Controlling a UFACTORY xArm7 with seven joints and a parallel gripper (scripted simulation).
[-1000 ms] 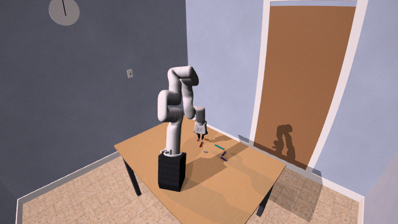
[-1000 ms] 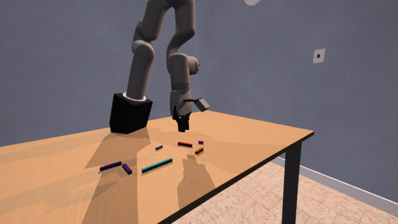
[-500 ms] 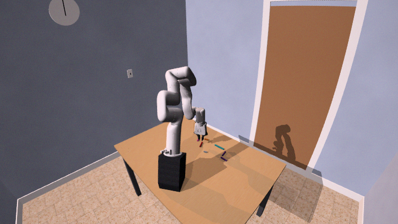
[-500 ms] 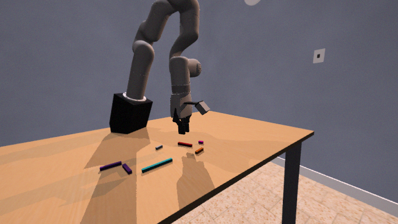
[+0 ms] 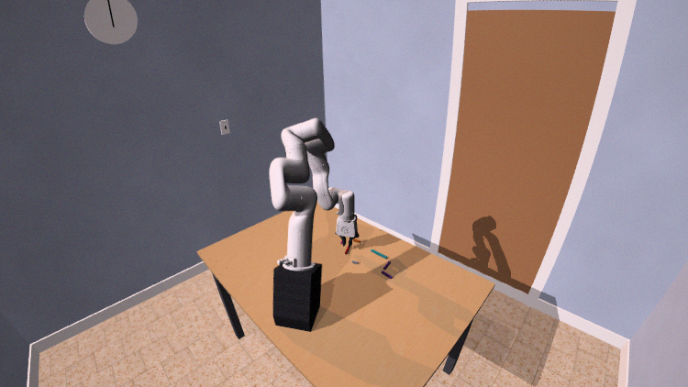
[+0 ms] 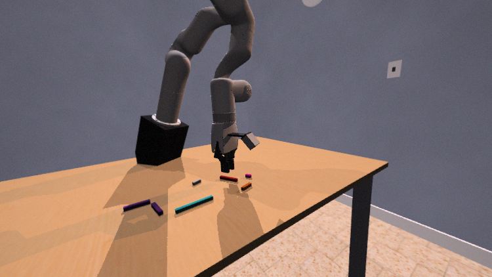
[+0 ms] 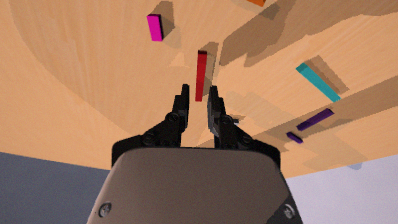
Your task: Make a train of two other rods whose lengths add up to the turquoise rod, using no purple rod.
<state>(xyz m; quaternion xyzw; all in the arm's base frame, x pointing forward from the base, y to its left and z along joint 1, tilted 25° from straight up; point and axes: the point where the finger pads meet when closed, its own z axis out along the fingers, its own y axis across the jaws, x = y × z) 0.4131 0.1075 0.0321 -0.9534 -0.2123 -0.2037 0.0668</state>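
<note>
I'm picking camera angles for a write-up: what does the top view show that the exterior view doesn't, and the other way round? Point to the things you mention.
Only the top view: the brown door (image 5: 538, 134).
Only the exterior view: the boxy attachment (image 6: 250, 140) on a bracket beside the claw (image 5: 347, 242) (image 6: 228, 169).
Both: the claw, black pedestal (image 5: 293, 301) (image 6: 159, 142), wall plate (image 5: 224, 127) (image 6: 394, 68), turquoise rod (image 5: 379, 253) (image 6: 194, 204) and grey rod (image 5: 355, 262) (image 6: 196, 182).
</note>
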